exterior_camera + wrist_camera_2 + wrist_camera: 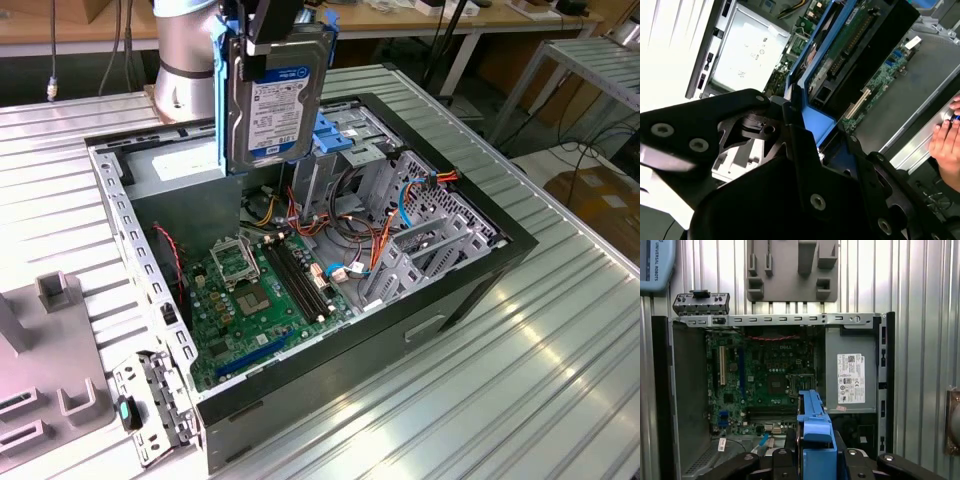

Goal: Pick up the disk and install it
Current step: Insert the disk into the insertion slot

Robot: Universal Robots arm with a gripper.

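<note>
The disk (pixel 272 100), a silver hard drive with a blue-and-white label and blue plastic side rails, hangs upright above the open computer case (pixel 480 265). My gripper (pixel 272 28) is shut on its top end, over the case's back part near the arm's base. In the second wrist view the disk's green circuit-board side (pixel 850 45) and a blue rail (pixel 812 112) run away from the black gripper (pixel 805 135). In the first wrist view the disk's blue rail (pixel 815 425) sticks out of the gripper (pixel 815 462) above the motherboard.
Inside the case lie the motherboard (pixel 250 290), a metal drive cage with a blue top (pixel 350 140), loose cables (pixel 350 235) and a grey power supply box (pixel 850 375). A grey fixture (pixel 50 340) sits on the ribbed table. A person's hand (pixel 947 145) is at the table's edge.
</note>
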